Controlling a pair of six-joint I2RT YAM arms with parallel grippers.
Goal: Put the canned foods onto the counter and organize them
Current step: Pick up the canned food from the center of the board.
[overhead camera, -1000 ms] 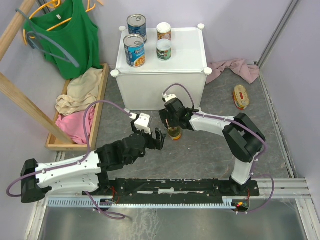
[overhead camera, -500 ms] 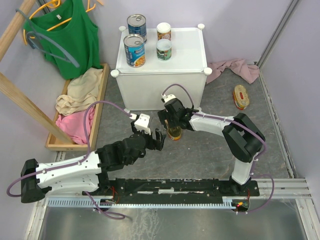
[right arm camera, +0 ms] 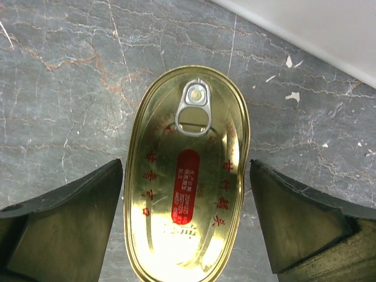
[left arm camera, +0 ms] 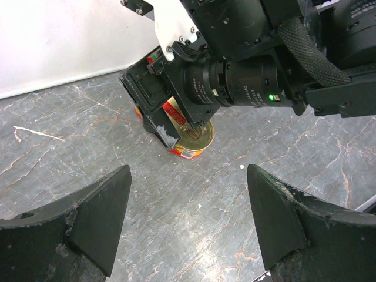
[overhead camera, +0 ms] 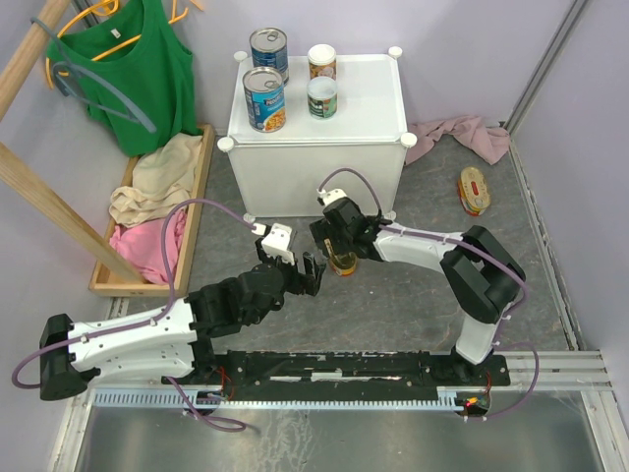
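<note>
Top view, white cabinet (overhead camera: pixel 364 108): at the back of the grey worktop (overhead camera: pixel 393 315), four cans upright on its flat top.
Top view, tall cans: two with blue labels (overhead camera: pixel 268 49) (overhead camera: pixel 264 98) on the left part of the top; writing too small to read.
Top view, small cans: two (overhead camera: pixel 321 61) (overhead camera: pixel 321 96) just right of the tall ones, one behind the other.
Top view, gold oval tin (overhead camera: pixel 343 262): on the worktop in front of the cabinet, under the right gripper (overhead camera: pixel 339 258).
Top view, second oval tin (overhead camera: pixel 475 190): red label, far right of the worktop, near a pink cloth (overhead camera: pixel 462 133).
Top view, left gripper (overhead camera: pixel 313 273): just left of the first tin, open, holding nothing.
Top view, surroundings: wooden tray (overhead camera: pixel 204 167) of clothes and a hanging green top (overhead camera: pixel 138 69) at left, well apart from the tins.
Left wrist view: own fingers (left arm camera: pixel 94 217) wide apart with bare worktop between; beyond, the tin flat on the worktop, red side band showing, mostly hidden by the right gripper; cabinet wall behind.
Right wrist view, writing: red characters around the gold lid and a red oval patch in the middle, not readable.
Right wrist view, direction: lid up, long axis running from the camera towards the cabinet, pull tab at the cabinet end.
Right wrist view, fingers (right arm camera: pixel 64 217): spread apart, one just beside each long side of the tin; contact cannot be told.
</note>
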